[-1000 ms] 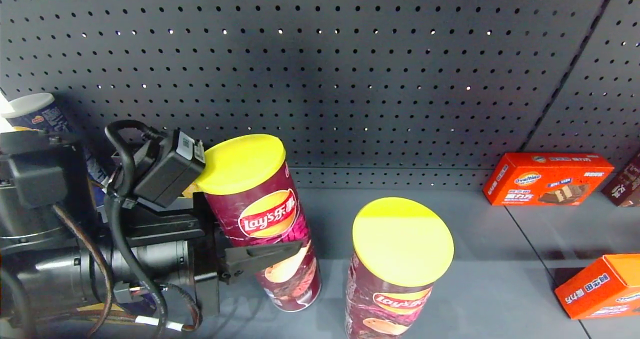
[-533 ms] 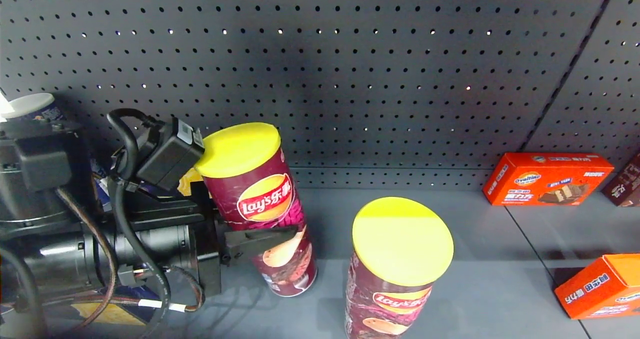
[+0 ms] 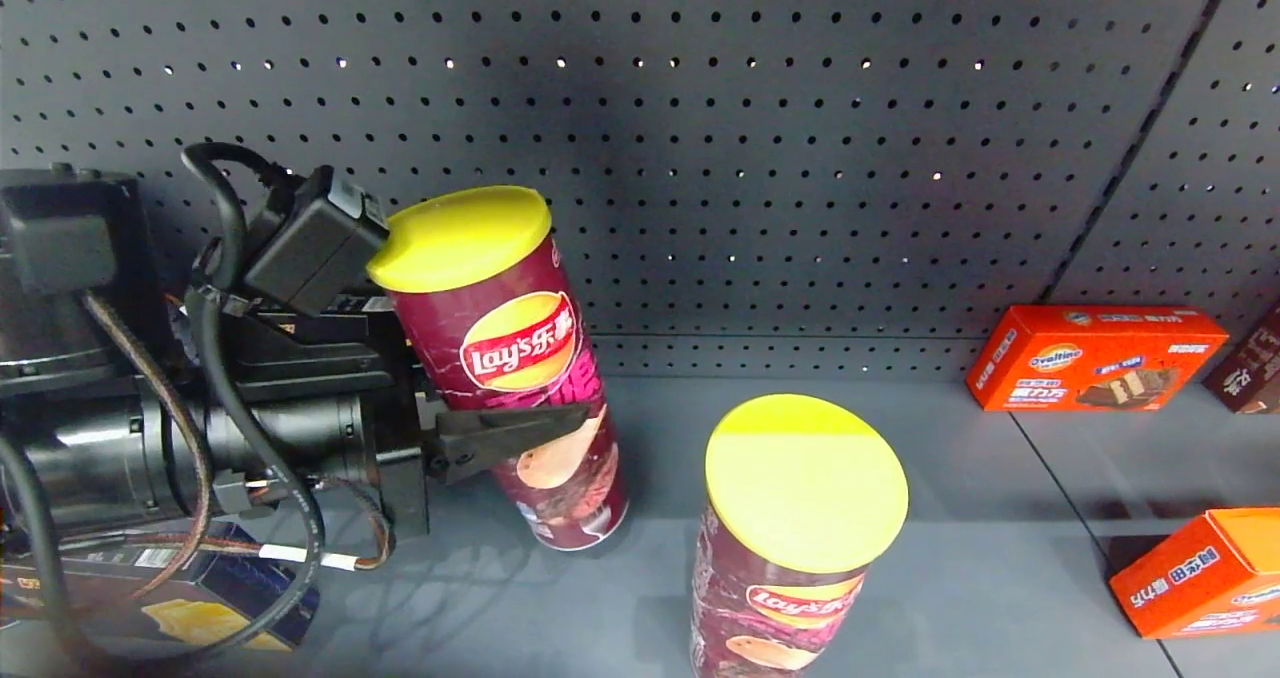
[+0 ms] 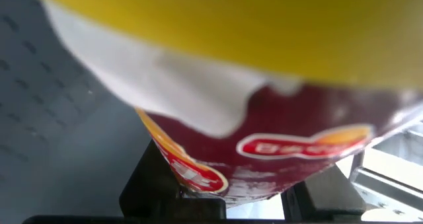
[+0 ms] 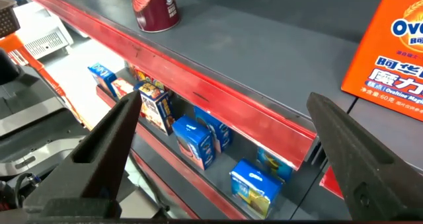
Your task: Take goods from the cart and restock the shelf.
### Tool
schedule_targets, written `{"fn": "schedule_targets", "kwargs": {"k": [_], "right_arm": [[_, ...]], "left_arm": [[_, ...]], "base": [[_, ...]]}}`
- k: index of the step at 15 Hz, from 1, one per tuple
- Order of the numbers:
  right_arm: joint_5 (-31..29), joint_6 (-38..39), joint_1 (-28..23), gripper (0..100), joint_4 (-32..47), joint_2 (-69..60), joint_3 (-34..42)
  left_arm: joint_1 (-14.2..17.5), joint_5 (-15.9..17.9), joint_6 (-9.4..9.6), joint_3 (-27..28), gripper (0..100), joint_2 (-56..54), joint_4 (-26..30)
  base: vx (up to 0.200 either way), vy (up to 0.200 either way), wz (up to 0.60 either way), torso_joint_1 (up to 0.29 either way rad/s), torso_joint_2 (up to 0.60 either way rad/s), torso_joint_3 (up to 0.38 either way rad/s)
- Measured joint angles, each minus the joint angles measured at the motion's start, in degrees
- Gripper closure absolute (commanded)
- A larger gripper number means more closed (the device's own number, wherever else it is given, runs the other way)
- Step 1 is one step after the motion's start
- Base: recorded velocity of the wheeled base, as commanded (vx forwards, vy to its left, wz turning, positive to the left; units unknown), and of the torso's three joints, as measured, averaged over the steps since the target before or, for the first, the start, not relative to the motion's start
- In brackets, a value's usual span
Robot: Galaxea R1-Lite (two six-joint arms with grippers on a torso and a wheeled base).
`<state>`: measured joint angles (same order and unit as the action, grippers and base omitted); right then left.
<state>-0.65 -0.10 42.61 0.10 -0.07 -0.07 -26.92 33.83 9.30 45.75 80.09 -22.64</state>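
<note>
A maroon chips can [image 3: 505, 358] with a yellow lid leans with its top to the left, over the grey shelf [image 3: 950, 478] near the pegboard. My left gripper [image 3: 520, 413] is shut on its lower body, one black finger [image 3: 510, 430] crossing its front. Whether its base touches the shelf I cannot tell. In the left wrist view the same can [image 4: 264, 151] sits between the left gripper [image 4: 238, 194] fingers. A second, identical can [image 3: 790, 538] stands upright to the front right. My right gripper [image 5: 231, 158] hangs open off the shelf's red front edge [image 5: 218, 92].
Two orange boxes [image 3: 1095, 356] [image 3: 1195, 570] lie on the shelf at the right, a dark box corner [image 3: 1250, 363] beyond them. A dark box [image 3: 150, 608] lies under my left arm. Blue packs [image 5: 198, 141] stand on the shelf below.
My left gripper has carried the can up and back toward the pegboard, a little to the left. The white-lidded can at far left is now hidden behind the arm. The second can has not moved.
</note>
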Motion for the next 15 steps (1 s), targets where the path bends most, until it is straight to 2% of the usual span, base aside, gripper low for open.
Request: {"fn": "schedule_targets", "kwargs": {"k": [3,5,8,12,14,15], "right_arm": [[0.0,0.0,0.0,0,0.0,0.0,0.0],[0.0,0.0,0.0,0,0.0,0.0,0.0],[0.0,0.0,0.0,0,0.0,0.0,0.0],[0.0,0.0,0.0,0,0.0,0.0,0.0],[0.0,0.0,0.0,0,0.0,0.0,0.0],[0.0,0.0,0.0,0,0.0,0.0,0.0]], "left_arm": [[-0.5,0.1,3.80,2.0,100,2.3,0.6],[-0.6,0.1,5.45,3.8,100,5.1,0.5],[-0.7,0.3,6.00,8.0,100,9.9,0.3],[-0.8,7.0,6.73,14.3,100,15.8,0.9],[-0.7,7.5,7.19,17.2,100,18.2,0.9],[-0.7,7.6,8.16,18.4,100,19.4,1.2]], "base": [[0.000,0.000,0.00,0.000,0.00,0.000],[0.000,0.000,0.00,0.000,0.00,0.000],[0.000,0.000,0.00,0.000,0.00,0.000],[0.000,0.000,0.00,0.000,0.00,0.000],[0.000,0.000,0.00,0.000,0.00,0.000],[0.000,0.000,0.00,0.000,0.00,0.000]]}}
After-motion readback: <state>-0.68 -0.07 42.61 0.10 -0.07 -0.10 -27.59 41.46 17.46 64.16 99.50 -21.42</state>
